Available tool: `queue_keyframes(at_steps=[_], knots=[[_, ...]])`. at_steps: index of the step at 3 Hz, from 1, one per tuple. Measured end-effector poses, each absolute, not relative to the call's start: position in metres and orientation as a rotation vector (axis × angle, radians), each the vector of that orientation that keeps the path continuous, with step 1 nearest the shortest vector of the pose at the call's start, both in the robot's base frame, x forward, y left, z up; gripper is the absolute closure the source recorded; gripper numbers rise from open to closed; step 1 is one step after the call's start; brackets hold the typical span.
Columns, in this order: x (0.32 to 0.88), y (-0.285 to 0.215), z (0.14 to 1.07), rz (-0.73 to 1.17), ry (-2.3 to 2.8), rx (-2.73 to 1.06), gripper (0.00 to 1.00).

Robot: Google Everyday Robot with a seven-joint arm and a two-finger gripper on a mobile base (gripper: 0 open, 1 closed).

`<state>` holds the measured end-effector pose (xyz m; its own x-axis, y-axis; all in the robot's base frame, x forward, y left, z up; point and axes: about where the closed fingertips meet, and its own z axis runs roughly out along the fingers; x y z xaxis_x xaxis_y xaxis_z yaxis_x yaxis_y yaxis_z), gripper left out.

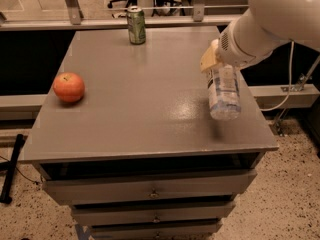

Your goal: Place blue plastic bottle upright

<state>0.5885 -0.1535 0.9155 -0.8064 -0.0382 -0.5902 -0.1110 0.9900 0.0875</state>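
We look down and across a grey counter (150, 94) with drawers (150, 186) stacked beneath its near edge. A thick white robot arm (270, 24) enters from the upper right and reaches down over the counter's right side. At its end is the hand (216, 66), of which we see one pale yellowish finger (209, 59) on the left side. It is closed around the far, upper end of the blue plastic bottle (223, 91).

The bottle is clear, with a pale blue-and-white label around its middle. It hangs tilted rather than upright, its long axis running from the hand down towards us. Its lower, nearer end sits above the right part of the counter, not far from the near right corner. A dark shadow lies on the counter just under that end, so the bottle seems to be off the surface. We cannot tell for certain whether any part touches. The cap end is hidden inside the hand.

A red-orange round fruit (69, 87) (probably an apple, with a small stem dimple on top) rests on the left side of the counter, well apart from the bottle. A green drink can (135, 25) stands upright at the far edge, left of centre. Speckled floor (290, 184) shows at the lower right.
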Motion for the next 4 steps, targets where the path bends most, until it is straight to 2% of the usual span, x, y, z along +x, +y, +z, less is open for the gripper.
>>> queue_keyframes(at_steps=[2,3,4], knots=[[0.599,-0.114,0.956,0.478,2.193,-0.221,1.0],[0.616,-0.111,0.988,0.649,2.004,-0.188,1.0],[0.606,-0.102,1.0,0.725,1.952,-0.202,1.0]])
